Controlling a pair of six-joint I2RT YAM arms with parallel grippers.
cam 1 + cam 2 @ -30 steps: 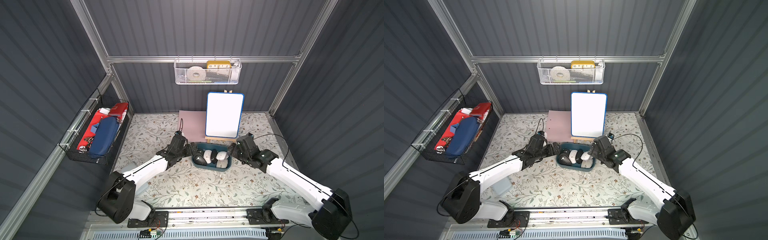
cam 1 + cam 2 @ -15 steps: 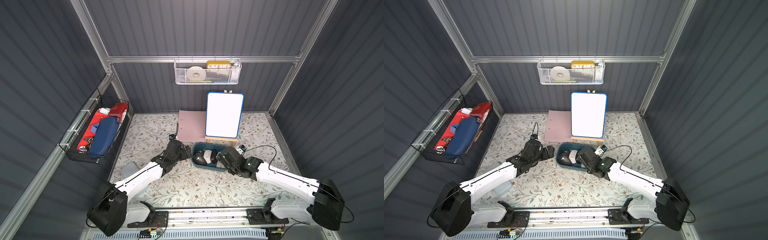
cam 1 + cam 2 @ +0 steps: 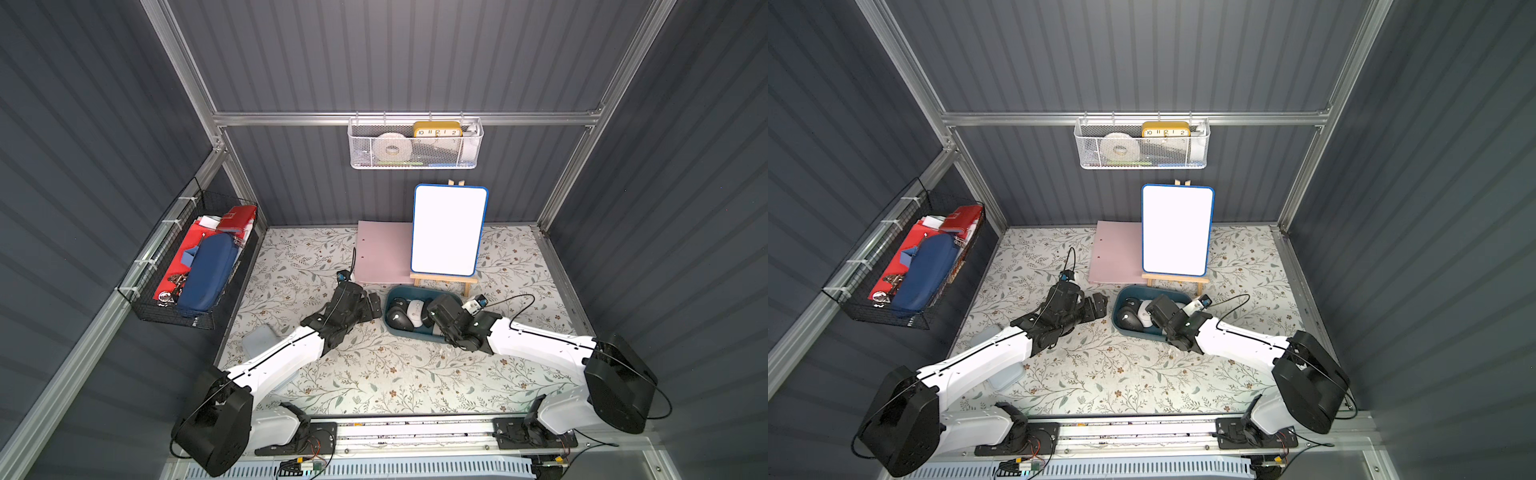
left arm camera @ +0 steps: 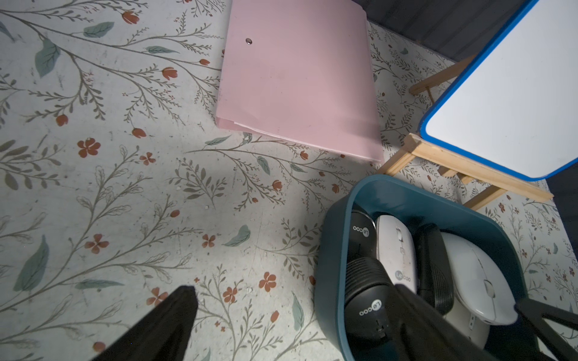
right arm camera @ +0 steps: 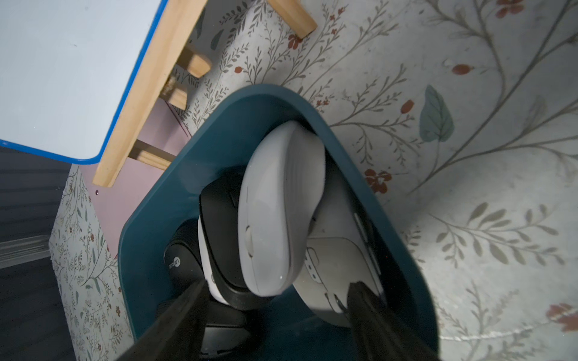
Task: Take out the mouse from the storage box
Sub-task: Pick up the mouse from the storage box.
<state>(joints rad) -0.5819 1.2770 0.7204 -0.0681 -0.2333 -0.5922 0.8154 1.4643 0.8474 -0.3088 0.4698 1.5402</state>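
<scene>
Right tool point(image 5: 278, 286) partly spread and empty, hovered inside storage box point(image 5: 219, 134) toward back edge of counter point(image 5: 469, 156), white mouse point(image 5: 281, 203) dead ahead between its fingers point(image 5: 187, 312), long axis running along the reach, with left tool point(image 3: 374, 306) spread wide just outside the box.

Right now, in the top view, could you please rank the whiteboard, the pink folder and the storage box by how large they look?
1. whiteboard
2. pink folder and storage box: look about alike, both partly covered, so I won't rank them.
</scene>
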